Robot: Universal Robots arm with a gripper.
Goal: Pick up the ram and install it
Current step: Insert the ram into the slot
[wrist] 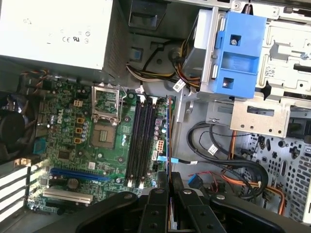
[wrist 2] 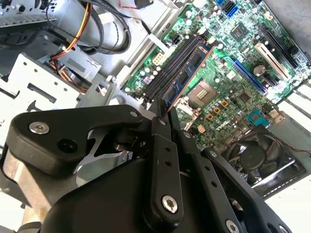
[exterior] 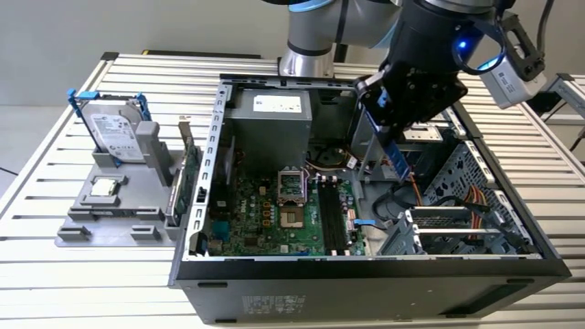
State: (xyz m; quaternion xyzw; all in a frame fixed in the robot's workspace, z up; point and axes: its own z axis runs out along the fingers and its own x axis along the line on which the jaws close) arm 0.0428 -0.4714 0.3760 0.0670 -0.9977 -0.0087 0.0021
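Setting: slatted metal bench (exterior: 64, 274) under everything, with the open computer case (exterior: 366, 274) lying on its side so the motherboard (exterior: 274, 219) faces up at me.

Gripper: my gripper (exterior: 395, 123) hangs above the case interior, toward the exterior view's right, clamped on the ram (exterior: 391, 147).

Grip: fingers (wrist 2: 163, 141) pinch the stick near its middle, flat faces between the pads, so the long body lies about level with its long edge down, free to meet a slot.

Ram: held in the air, not seated. In the exterior view it hangs over the cables and drive cage; in the second wrist view its blue face with dark chips (wrist 2: 187, 77) runs roughly alongside the memory slots (wrist 2: 170, 68).

Slots: the long black slots (wrist: 141, 141) sit empty beside the processor socket (wrist: 104, 133). I judge the stick is carried lengthwise to match them.

Alignment: in the first wrist view the ram shows edge-on as a thin line (wrist: 167, 141) just beside the slots, not over one yet, as far as I can tell.

Off to the side: a grey parts stand (exterior: 119, 212) on the exterior view's left keeps the hard drive (exterior: 114, 133) upright with its blue rails, well apart from my work.

Progress: pickup looks done; installing is not.
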